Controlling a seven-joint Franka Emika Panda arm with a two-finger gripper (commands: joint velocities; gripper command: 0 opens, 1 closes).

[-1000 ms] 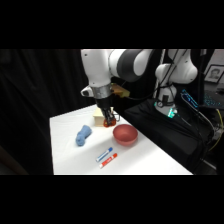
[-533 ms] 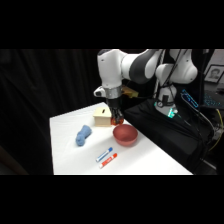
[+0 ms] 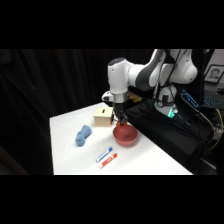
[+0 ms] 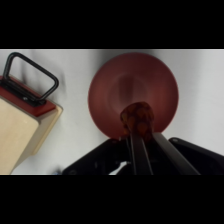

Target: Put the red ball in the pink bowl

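The pink bowl (image 4: 134,92) lies on the white table, straight below the wrist camera. In the side view the pink bowl (image 3: 125,135) sits near the table's right edge. My gripper (image 4: 137,120) hangs over the bowl's near part, shut on the red ball (image 4: 137,114), a small orange-red speckled sphere held between the dark fingers. From the side, my gripper (image 3: 120,120) comes down just above the bowl's back rim; the ball is small but can be made out there.
A tan box (image 3: 103,117) with a black handle and red edge stands just left of the bowl, also seen as the tan box (image 4: 24,125). A blue object (image 3: 82,135) lies further left. Two marker pens (image 3: 106,157) lie near the front edge.
The arm has swung right, from over the tan box to above the pink bowl, and has come down a little toward it.
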